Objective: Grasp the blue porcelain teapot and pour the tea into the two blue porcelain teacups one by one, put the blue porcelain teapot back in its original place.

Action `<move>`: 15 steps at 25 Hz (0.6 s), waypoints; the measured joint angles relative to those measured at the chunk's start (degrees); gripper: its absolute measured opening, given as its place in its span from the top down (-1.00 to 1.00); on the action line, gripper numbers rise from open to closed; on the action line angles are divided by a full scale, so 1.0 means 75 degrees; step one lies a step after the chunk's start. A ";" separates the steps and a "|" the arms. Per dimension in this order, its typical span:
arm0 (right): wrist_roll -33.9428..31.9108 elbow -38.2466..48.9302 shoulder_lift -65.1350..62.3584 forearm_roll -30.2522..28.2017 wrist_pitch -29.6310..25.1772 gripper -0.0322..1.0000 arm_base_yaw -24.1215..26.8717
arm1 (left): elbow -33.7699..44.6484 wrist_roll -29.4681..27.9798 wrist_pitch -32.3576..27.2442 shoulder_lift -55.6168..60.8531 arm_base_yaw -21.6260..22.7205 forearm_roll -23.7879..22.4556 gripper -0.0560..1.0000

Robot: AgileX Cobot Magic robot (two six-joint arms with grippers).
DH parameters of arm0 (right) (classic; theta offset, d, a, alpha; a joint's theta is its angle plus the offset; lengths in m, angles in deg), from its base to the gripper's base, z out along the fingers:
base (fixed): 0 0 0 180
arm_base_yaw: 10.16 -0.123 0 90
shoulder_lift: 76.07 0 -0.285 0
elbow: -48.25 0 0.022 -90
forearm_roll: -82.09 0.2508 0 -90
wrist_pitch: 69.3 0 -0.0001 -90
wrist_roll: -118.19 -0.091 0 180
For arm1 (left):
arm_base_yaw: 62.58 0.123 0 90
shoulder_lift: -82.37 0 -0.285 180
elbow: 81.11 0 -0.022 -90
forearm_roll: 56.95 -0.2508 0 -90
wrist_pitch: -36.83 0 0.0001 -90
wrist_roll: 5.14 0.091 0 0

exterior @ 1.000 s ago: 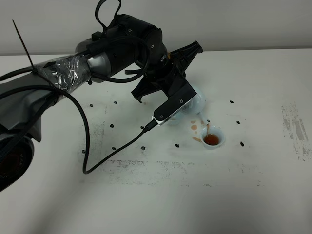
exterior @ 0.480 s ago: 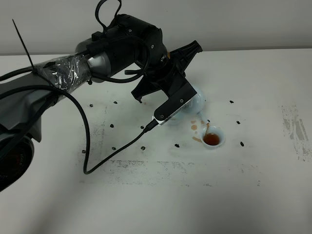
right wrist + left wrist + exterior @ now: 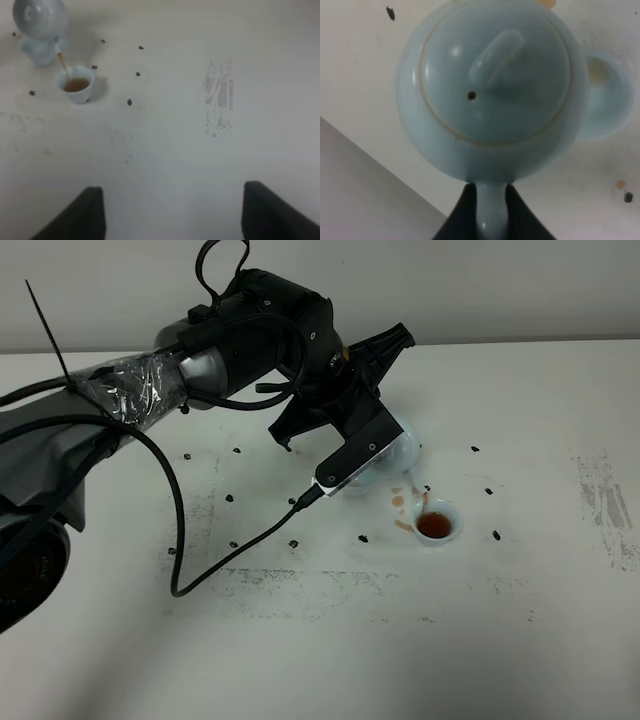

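We see little change: left hand [image 3: 491, 190] stays clamped on blue porcelain teapot [image 3: 403, 448] handle [image 3: 491, 220], tilted mid tabletop [image 3: 520, 640] toward far edge; tea [image 3: 424, 503] still streams into teacup [image 3: 437, 525]. Cup about half full, we judge.

Robot lab or test bench, not a home. Bare white table [image 3: 520, 640] w/ grey scuffed patches [image 3: 603, 502] and small black marks [image 3: 474, 449] dotted about; plain pale wall [image 3: 480, 290] behind. Black robot arm [image 3: 270, 330], one section wrapped in clear plastic [image 3: 140, 380], w/ a loose black cable [image 3: 178, 540] and a zip tie [image 3: 45, 325]. Props on the table: pale-blue teapot [image 3: 492, 80] and cup [image 3: 440, 538] of tea.
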 joint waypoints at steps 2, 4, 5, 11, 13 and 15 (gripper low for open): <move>0.0000 0.0000 0.0000 0.0000 0.0000 -0.14 0.0000 | 0.0000 0.0000 0.0000 0.0000 0.0000 -0.0049 0.82; 0.0000 0.0000 0.0000 0.0000 0.0000 -0.14 0.0000 | 0.0000 0.0000 0.0000 0.0000 0.0000 -0.0049 0.82; 0.0000 0.0000 0.0000 0.0000 0.0000 -0.14 0.0000 | 0.0000 0.0000 0.0000 0.0000 0.0000 -0.0065 0.82; 0.0000 0.0000 0.0000 0.0000 0.0000 -0.14 0.0000 | 0.0000 0.0000 0.0037 0.0000 0.0000 -0.0072 0.82; 0.0000 0.0000 0.0000 0.0000 0.0000 -0.14 0.0000 | 0.0000 0.0000 0.0044 0.0000 0.0000 -0.0072 0.82; 0.0000 0.0000 0.0000 0.0000 0.0000 -0.14 0.0000 | 0.0000 0.0000 0.0044 0.0000 0.0000 -0.0072 0.82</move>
